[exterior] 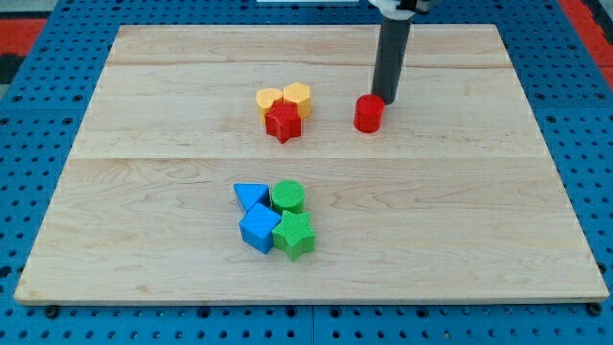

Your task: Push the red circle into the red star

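Note:
The red circle stands right of the board's centre, in the upper half. The red star lies to its left, with a clear gap between them. My tip rests on the board just at the upper right of the red circle, touching or nearly touching it. The dark rod rises from there toward the view's top.
A yellow heart and a yellow hexagon touch the red star's upper side. Lower down sit a blue triangle, a green circle, a blue cube and a green star, clustered together.

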Robot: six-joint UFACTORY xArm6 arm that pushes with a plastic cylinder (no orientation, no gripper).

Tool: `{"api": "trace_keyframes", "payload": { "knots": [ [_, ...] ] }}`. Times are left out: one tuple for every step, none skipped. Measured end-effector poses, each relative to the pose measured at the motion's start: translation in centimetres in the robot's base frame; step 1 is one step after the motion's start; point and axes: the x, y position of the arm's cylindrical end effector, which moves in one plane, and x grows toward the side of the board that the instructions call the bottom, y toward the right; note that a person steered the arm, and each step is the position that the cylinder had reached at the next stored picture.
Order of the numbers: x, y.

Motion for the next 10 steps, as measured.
{"api": "trace_keyframes", "payload": {
  "knots": [
    [1.4, 0.3],
    [3.0, 2.9],
    [4.1, 1.4],
    [4.2, -2.4],
    [4.2, -4.3],
    [4.2, -5.1],
    [4.2, -5.3],
    [4.2, -5.3],
    [4.2, -5.6],
    [4.2, -5.7]
  ]
}}
